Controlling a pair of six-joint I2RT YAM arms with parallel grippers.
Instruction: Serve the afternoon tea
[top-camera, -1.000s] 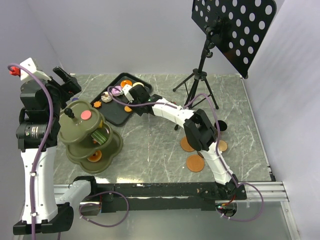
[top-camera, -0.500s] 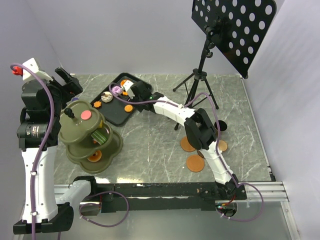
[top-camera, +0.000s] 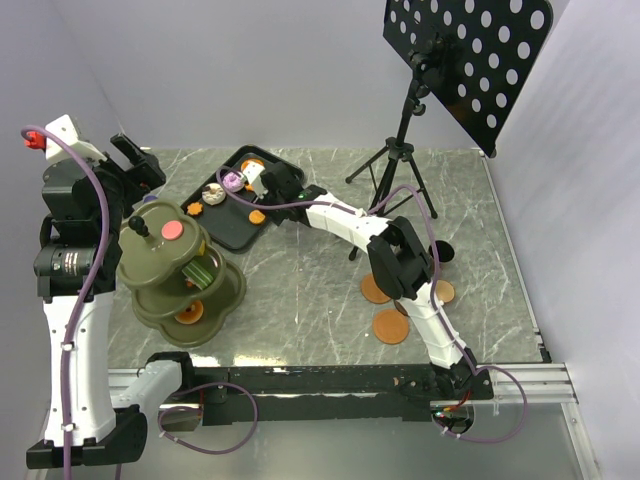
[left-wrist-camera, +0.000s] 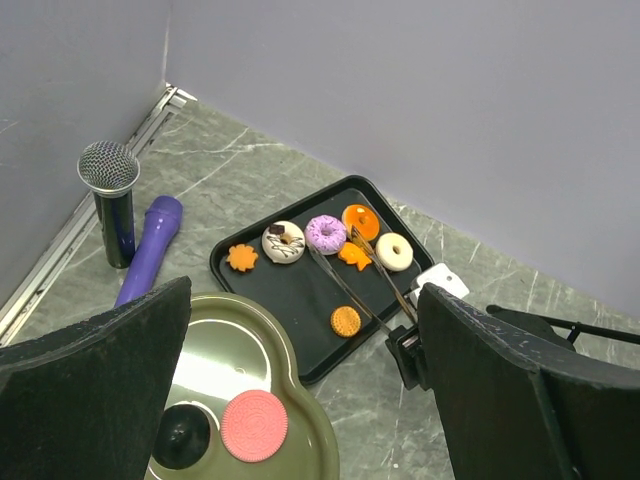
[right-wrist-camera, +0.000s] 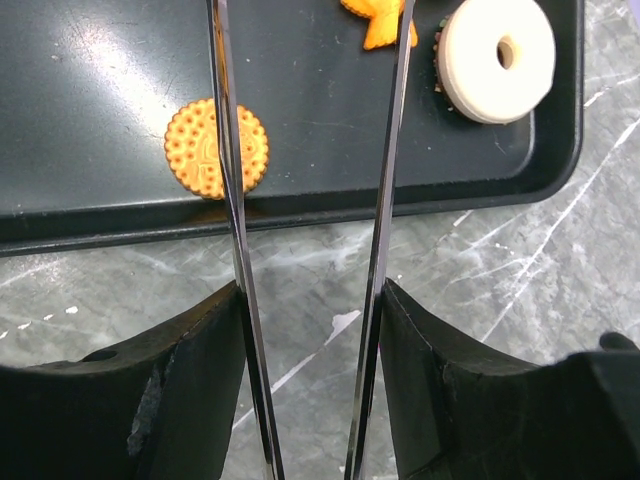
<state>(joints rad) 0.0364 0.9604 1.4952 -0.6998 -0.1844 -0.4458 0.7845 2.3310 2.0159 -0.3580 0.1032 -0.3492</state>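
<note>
The pastries lie on the black tray (left-wrist-camera: 285, 300): a chocolate-topped donut (left-wrist-camera: 283, 241), a purple donut (left-wrist-camera: 326, 233), an orange donut (left-wrist-camera: 360, 221), a white donut (right-wrist-camera: 497, 58), an orange star (left-wrist-camera: 354, 256), an orange leaf (left-wrist-camera: 241, 258) and a round orange cookie (right-wrist-camera: 216, 147). My right gripper (right-wrist-camera: 310, 300) is half open, holding the thin metal tongs (right-wrist-camera: 390, 180), whose two arms reach over the tray, spread apart, past the cookie and the star. My left gripper (left-wrist-camera: 305, 300) hangs open high above the green tiered stand (top-camera: 180, 270). A pink cookie (left-wrist-camera: 254, 425) lies on the stand's top tier.
Three brown-orange saucers (top-camera: 390, 326) lie on the marble near the right arm, with a dark round piece (top-camera: 441, 252) behind them. A music stand's tripod (top-camera: 400, 150) stands at the back. A microphone (left-wrist-camera: 112, 200) and a purple handle (left-wrist-camera: 150, 250) sit by the left wall.
My right gripper has slid a little farther over the tray with the tongs. The left arm has barely moved.
</note>
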